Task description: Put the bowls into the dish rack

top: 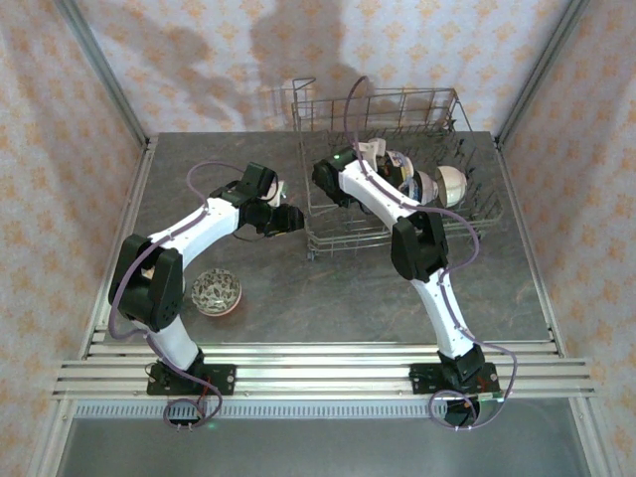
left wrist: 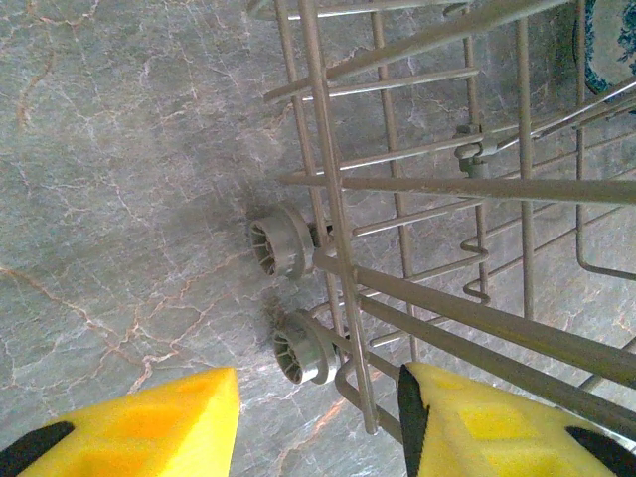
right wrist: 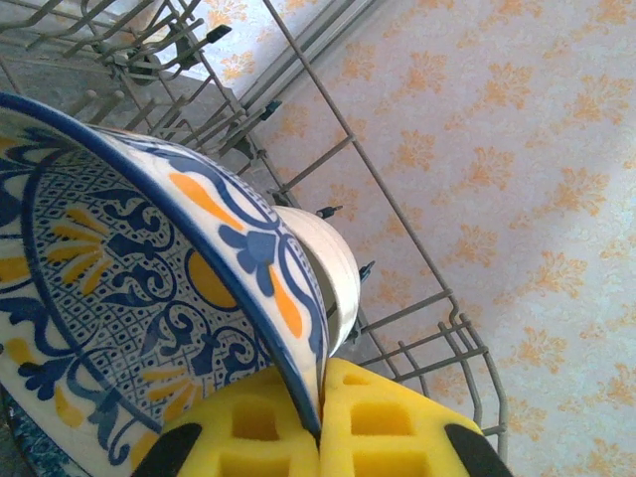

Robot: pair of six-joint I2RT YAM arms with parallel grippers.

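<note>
The grey wire dish rack (top: 348,238) stands at the back right of the table. My right gripper (top: 376,154) reaches inside it, shut (right wrist: 320,397) on the rim of a bowl with a blue and orange patterned inside (right wrist: 129,288). That bowl stands on edge against a white bowl (right wrist: 333,263), and more bowls (top: 449,186) sit further right in the rack. One patterned bowl (top: 216,292) rests on the table at the front left. My left gripper (top: 293,221) is low at the rack's front left corner, open (left wrist: 318,397), with a rack wire (left wrist: 340,258) between its yellow pads.
Two small grey wheels (left wrist: 281,241) stick out from the rack's base near my left gripper. A blue patterned bowl (left wrist: 608,45) shows through the rack wires (left wrist: 457,186). Patterned walls close in the table on three sides, behind the rack's side grid (right wrist: 393,204).
</note>
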